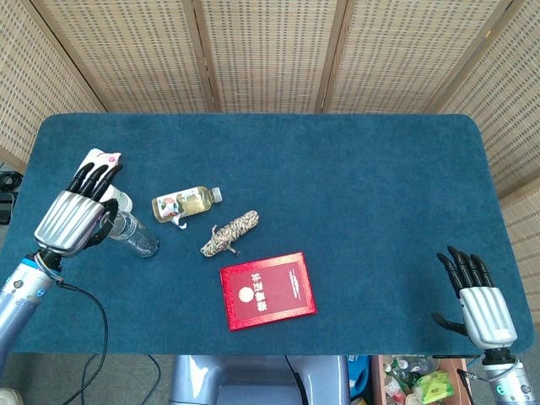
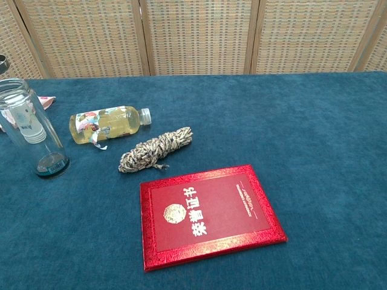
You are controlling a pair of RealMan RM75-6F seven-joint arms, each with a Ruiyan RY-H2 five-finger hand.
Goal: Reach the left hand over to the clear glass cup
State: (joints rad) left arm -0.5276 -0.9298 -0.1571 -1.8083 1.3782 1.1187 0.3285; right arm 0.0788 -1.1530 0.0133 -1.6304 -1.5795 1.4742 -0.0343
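The clear glass cup [image 1: 137,235] stands upright near the table's left edge; in the chest view the cup [image 2: 31,132] is at the far left with the packet behind it and the yellow bottle to its right. My left hand [image 1: 74,213] hovers just left of the cup's top, fingers stretched out towards the back and holding a round lid, its thumb side close to the rim. Whether it touches the glass is unclear. My right hand [image 1: 477,295] stays open by the front right corner of the table, far from the cup.
A small bottle of yellow liquid [image 1: 186,204] lies right of the cup, then a rope bundle [image 1: 229,233] and a red booklet [image 1: 267,289]. A white and pink packet [image 1: 99,160] lies under my left fingertips. Wicker screens stand behind the blue table [image 1: 354,186].
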